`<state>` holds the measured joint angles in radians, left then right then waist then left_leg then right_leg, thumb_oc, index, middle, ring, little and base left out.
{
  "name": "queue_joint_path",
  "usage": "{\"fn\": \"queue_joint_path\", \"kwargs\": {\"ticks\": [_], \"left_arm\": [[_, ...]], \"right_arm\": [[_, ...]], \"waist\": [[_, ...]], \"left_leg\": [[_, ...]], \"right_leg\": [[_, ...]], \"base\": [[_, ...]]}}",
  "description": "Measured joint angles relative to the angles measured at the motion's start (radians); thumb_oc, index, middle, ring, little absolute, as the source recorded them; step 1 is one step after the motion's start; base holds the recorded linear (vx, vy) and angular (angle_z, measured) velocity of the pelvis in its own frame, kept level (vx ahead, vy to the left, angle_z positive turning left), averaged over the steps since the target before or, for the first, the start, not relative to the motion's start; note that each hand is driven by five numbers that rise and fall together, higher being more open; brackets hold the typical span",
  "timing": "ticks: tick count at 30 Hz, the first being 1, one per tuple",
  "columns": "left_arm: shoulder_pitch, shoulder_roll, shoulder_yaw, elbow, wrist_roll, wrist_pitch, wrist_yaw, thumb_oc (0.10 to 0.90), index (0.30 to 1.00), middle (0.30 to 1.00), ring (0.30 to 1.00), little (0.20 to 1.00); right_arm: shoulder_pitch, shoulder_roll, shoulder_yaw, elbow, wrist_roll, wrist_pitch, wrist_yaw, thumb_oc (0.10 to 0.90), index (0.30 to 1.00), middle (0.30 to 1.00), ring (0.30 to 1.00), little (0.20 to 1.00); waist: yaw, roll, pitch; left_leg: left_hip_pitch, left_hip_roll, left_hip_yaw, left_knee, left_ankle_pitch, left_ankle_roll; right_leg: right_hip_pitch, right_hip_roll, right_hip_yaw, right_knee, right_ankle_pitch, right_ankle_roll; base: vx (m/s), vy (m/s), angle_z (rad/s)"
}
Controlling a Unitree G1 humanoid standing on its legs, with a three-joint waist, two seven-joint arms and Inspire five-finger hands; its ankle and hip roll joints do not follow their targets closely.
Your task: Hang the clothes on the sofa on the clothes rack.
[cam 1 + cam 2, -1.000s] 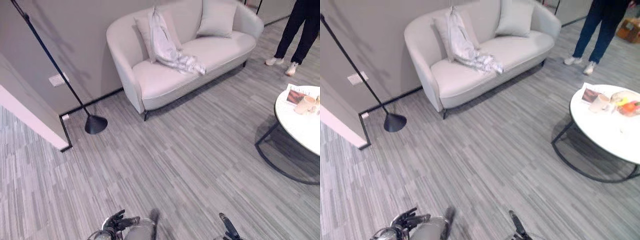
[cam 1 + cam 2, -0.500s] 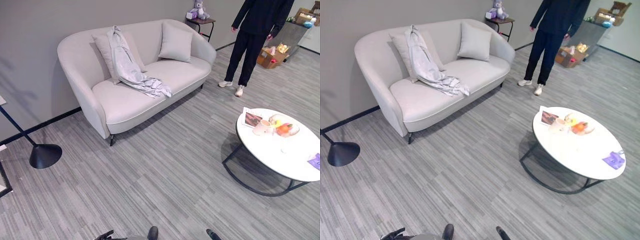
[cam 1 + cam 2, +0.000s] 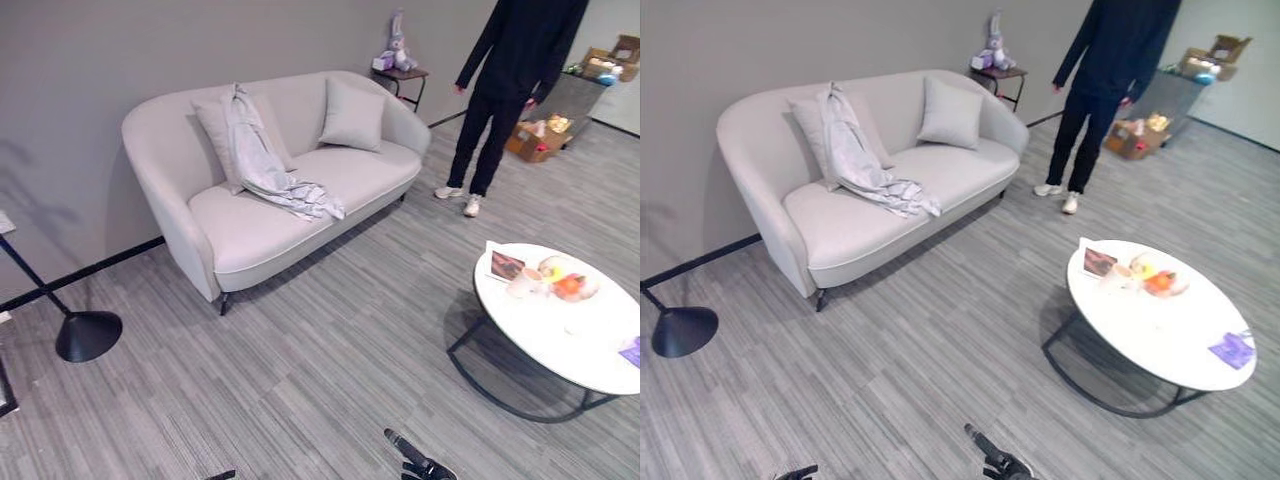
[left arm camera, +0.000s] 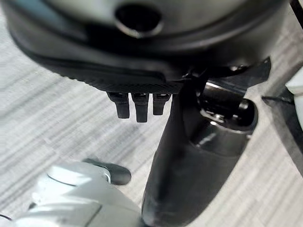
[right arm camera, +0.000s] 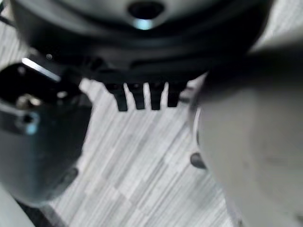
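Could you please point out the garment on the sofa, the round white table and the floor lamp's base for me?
Garment (image 3: 262, 168), left eye view, on the part draped down the backrest.
Round white table (image 3: 1160, 330), right eye view, on a bare patch of the top.
Floor lamp's base (image 3: 683, 329), right eye view, on the dark cone.

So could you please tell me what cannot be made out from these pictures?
- Person: cut off by both eye views' top edge.
- Cushion behind the garment: partly covered by it.
- Items on the round table: too small to identify.
- Black stand: its pole leaves the left eye view's left edge.
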<state>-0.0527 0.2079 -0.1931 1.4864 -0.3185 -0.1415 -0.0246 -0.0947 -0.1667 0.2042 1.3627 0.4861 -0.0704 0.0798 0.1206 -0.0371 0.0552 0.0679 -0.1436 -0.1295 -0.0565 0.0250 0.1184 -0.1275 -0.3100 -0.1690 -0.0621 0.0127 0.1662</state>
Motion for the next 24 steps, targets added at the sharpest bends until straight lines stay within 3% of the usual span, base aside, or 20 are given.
{"fn": "queue_joint_path", "kwargs": {"ticks": [2,3,6,7,8,9,11,12,14,17,19,20,21,23,24], "left_arm": [[0.003,-0.002,-0.001,0.002,0.009,0.009,0.001,0.8,0.9,0.9,0.9,0.9],[0.007,0.0,0.0,-0.001,0.014,0.009,0.002,0.8,0.9,0.9,0.9,0.9],[0.018,0.012,-0.001,-0.004,0.039,0.005,0.014,0.8,0.9,0.9,0.9,0.9],[0.027,0.018,0.002,0.0,0.046,-0.001,0.019,0.8,0.9,0.9,0.9,0.9],[0.046,0.027,0.003,-0.006,0.046,-0.007,0.025,0.8,0.9,0.9,0.9,0.9],[0.051,0.009,0.013,-0.007,0.044,-0.01,0.022,0.8,0.9,0.9,0.9,0.9],[0.045,-0.001,0.017,-0.008,0.045,-0.007,0.021,0.8,0.9,0.9,0.9,0.9],[0.034,-0.018,0.005,-0.003,0.045,-0.014,0.034,0.8,0.9,0.9,0.9,0.9],[0.015,0.0,-0.013,-0.043,0.044,-0.014,0.04,0.8,0.9,0.9,0.9,0.9],[0.001,0.007,0.007,-0.051,0.043,-0.015,0.036,0.8,0.9,0.9,0.9,0.9],[-0.01,0.001,0.043,-0.056,0.042,-0.017,0.036,0.8,0.9,0.9,0.9,0.9],[-0.01,0.002,0.051,-0.055,0.041,-0.019,0.034,0.8,0.9,0.9,0.9,0.9],[-0.017,-0.004,0.051,-0.053,0.04,-0.022,0.038,0.8,0.9,0.9,0.9,0.9],[-0.037,0.021,0.079,-0.076,0.003,-0.028,0.038,0.8,0.9,0.9,0.9,0.9],[-0.03,0.021,0.084,-0.085,0.003,-0.028,0.037,0.8,0.9,0.9,0.9,0.9]], "right_arm": [[0.008,-0.009,-0.027,0.002,-0.004,0.001,0.002,0.8,0.9,0.9,0.9,0.9],[0.008,-0.011,-0.035,-0.001,-0.006,0.002,0.002,0.8,0.9,0.9,0.9,0.9],[0.036,0.007,-0.037,0.0,-0.014,0.003,0.003,0.8,0.9,0.9,0.9,0.9],[0.04,0.019,-0.029,0.011,-0.03,0.006,0.007,0.8,0.9,0.9,0.9,0.9],[0.074,0.032,0.007,0.009,-0.053,0.032,0.009,0.8,0.9,0.9,0.9,0.9],[0.07,0.022,0.01,0.007,-0.053,0.044,0.007,0.8,0.9,0.9,0.9,0.9],[0.053,0.008,0.029,0.003,-0.067,0.038,0.004,0.8,0.9,0.9,0.9,0.9],[0.014,0.006,0.059,0.005,-0.086,0.039,0.001,0.8,0.9,0.9,0.9,0.9],[0.009,0.01,0.122,-0.046,-0.092,0.034,0.002,0.8,0.9,0.9,0.9,0.9],[0.004,0.026,0.176,-0.081,-0.114,0.024,0.003,0.8,0.9,0.9,0.9,0.9],[0.003,0.023,0.191,-0.115,-0.12,0.02,0.001,0.8,0.9,0.9,0.9,0.9],[0.009,0.023,0.195,-0.118,-0.123,0.018,0.001,0.8,0.9,0.9,0.9,0.9],[0.016,0.022,0.202,-0.122,-0.124,0.018,0.001,0.8,0.9,0.9,0.9,0.9],[0.018,0.029,0.22,-0.12,-0.127,0.02,0.001,0.8,0.9,0.9,0.9,0.9],[0.022,0.031,0.222,-0.119,-0.129,0.02,0.002,0.8,0.9,0.9,0.9,0.9]], "waist": [[-0.009,0.003,-0.003],[-0.022,0.004,-0.005],[-0.036,-0.019,-0.023],[-0.043,-0.042,-0.037],[-0.028,-0.061,-0.073],[-0.023,-0.043,-0.078],[-0.038,-0.022,-0.073],[-0.032,-0.014,-0.067],[-0.025,-0.021,-0.057],[-0.012,-0.039,-0.043],[0.005,-0.044,-0.031],[0.004,-0.045,-0.03],[0.004,-0.048,-0.026],[0.009,-0.069,0.006],[0.014,-0.065,0.013]], "left_leg": [[0.035,0.0,-0.04,-0.001,-0.019,-0.011],[0.051,0.009,-0.065,-0.001,-0.031,-0.019],[0.077,0.039,-0.141,0.0,-0.057,-0.071],[0.089,0.046,-0.174,-0.004,-0.069,-0.09],[0.096,0.08,-0.192,-0.006,-0.095,-0.1],[0.1,0.12,-0.188,0.007,-0.108,-0.119],[0.08,0.162,-0.175,0.058,-0.12,-0.163],[0.035,0.193,-0.158,0.13,-0.134,-0.199],[-0.005,0.226,-0.157,0.21,-0.141,-0.209],[-0.047,0.259,-0.154,0.343,-0.143,-0.225],[-0.107,0.284,-0.132,0.501,-0.128,-0.243],[-0.128,0.287,-0.124,0.537,-0.089,-0.266],[-0.141,0.294,-0.106,0.58,-0.072,-0.268],[-0.198,0.339,0.002,0.71,-0.047,-0.224],[-0.224,0.342,0.018,0.727,-0.046,-0.224]], "right_leg": [[0.004,-0.052,0.045,-0.042,0.126,0.032],[0.015,-0.062,0.036,-0.042,0.17,0.045],[0.076,-0.027,-0.009,-0.041,0.182,0.052],[0.1,0.002,-0.016,-0.027,0.183,0.052],[0.127,0.061,-0.011,-0.012,0.133,0.0],[0.134,0.099,-0.01,0.0,0.148,-0.028],[0.149,0.14,-0.008,0.011,0.109,-0.047],[0.148,0.187,-0.031,0.022,0.059,-0.073],[0.16,0.226,-0.038,0.008,0.055,-0.094],[0.207,0.282,-0.047,-0.026,0.029,-0.16],[0.236,0.321,-0.047,-0.028,0.01,-0.199],[0.245,0.333,-0.054,-0.029,-0.004,-0.22],[0.255,0.343,-0.061,-0.029,-0.011,-0.238],[0.278,0.357,-0.066,-0.031,-0.022,-0.26],[0.282,0.359,-0.068,-0.031,-0.036,-0.281]], "base": [[0.44,-0.326,0.47],[0.33,-0.272,0.55],[0.33,-0.37,0.7],[0.19,-0.274,0.94],[0.25,-0.398,0.58],[0.14,-0.252,0.5],[0.2,-0.416,0.46],[0.3,-0.574,0.36],[0.2,-0.332,0.17],[0.18,-0.262,0.05],[0.19,-0.335,-0.05],[0.12,-0.241,0.1],[0.15,-0.267,0.19],[0.11,-0.165,0.08],[0.13,-0.073,0.18]]}}
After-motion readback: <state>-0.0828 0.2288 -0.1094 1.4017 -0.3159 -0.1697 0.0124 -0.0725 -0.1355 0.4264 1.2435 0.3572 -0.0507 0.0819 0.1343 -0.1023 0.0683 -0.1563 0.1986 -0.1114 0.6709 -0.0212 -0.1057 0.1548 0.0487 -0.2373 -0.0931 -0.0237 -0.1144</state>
